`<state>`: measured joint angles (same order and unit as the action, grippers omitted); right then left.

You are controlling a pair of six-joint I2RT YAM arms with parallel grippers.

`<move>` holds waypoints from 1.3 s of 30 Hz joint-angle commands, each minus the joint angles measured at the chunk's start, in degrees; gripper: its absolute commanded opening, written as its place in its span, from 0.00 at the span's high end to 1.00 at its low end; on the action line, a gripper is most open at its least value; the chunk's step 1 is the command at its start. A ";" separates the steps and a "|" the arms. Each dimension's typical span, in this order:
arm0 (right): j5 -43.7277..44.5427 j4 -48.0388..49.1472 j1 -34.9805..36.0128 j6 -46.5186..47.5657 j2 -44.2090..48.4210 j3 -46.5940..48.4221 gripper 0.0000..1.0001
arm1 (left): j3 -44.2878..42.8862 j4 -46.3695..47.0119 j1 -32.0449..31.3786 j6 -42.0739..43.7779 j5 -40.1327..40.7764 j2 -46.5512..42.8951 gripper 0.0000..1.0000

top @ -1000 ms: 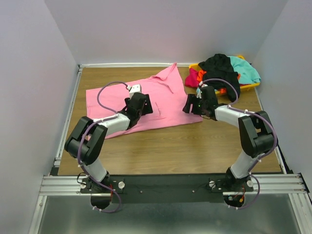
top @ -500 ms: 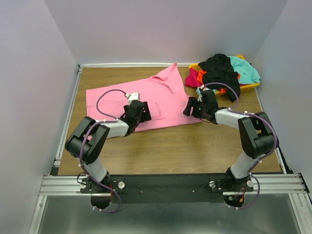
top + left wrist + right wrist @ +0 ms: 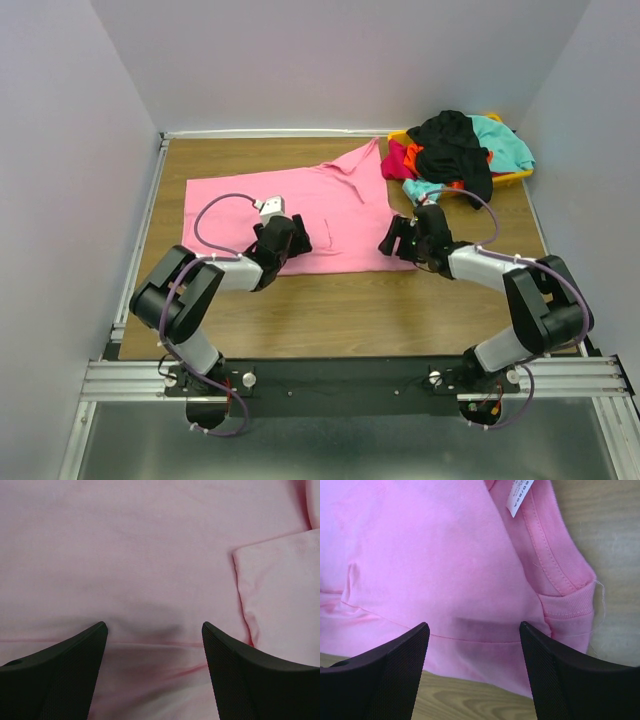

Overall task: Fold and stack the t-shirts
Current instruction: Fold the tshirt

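One pink t-shirt (image 3: 335, 195) lay spread on the table (image 3: 330, 310). One heap (image 3: 455, 135) of black, teal, orange-red and magenta shirts filled the single yellow bin (image 3: 518, 176) at the far right. The left gripper (image 3: 292, 238) and right gripper (image 3: 395, 240) gaped wide over the pink shirt's near edge, holding nothing.

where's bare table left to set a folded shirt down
Bare wood runs along the near side of the table, between the pink t-shirt and the arm bases, and in a thinner strip behind it by the back wall. The far right corner is crowded: the yellow bin heaped with shirts.
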<state>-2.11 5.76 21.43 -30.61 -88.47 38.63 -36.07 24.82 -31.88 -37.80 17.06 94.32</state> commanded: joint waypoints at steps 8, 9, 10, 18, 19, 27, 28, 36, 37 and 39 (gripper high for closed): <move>3.59 -16.12 3.88 -2.53 8.57 -4.45 0.20 | 2.43 -11.63 -6.61 -5.36 3.15 -6.42 0.15; 4.13 -16.57 3.79 -2.18 8.92 -3.66 0.20 | 1.54 -12.59 -6.97 -4.92 3.59 -7.04 0.15; 5.09 -17.61 3.88 -1.48 9.10 -1.56 0.19 | -0.03 -14.08 -7.23 -4.04 4.55 -8.09 0.15; 5.98 -19.03 3.88 0.64 7.00 6.53 0.19 | -6.46 -18.40 -7.41 -0.08 11.06 -8.98 0.15; 6.24 -19.03 3.97 0.73 6.47 7.15 0.19 | -6.64 -17.53 -7.32 0.09 10.98 -8.46 0.15; 5.19 -14.56 3.97 1.26 -1.88 10.32 0.18 | -10.15 -10.85 -7.23 2.12 8.43 0.50 0.14; 5.36 -14.11 3.97 1.17 -3.10 10.15 0.18 | -10.33 -10.76 -7.23 2.20 8.69 1.12 0.15; 7.82 -15.51 3.88 -0.24 -6.10 7.34 0.18 | -5.86 -8.74 -6.71 1.07 9.84 3.67 0.14; 8.08 -16.12 3.88 -0.59 -6.10 7.16 0.18 | -5.15 -8.39 -6.71 0.63 10.01 3.76 0.14; 8.17 -17.27 3.97 -1.20 -5.23 5.59 0.18 | -2.87 -8.21 -6.79 -0.60 10.10 3.76 0.14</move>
<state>3.88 -7.38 25.08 -30.20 -92.47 47.77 -42.39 16.23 -38.85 -36.49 25.32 97.36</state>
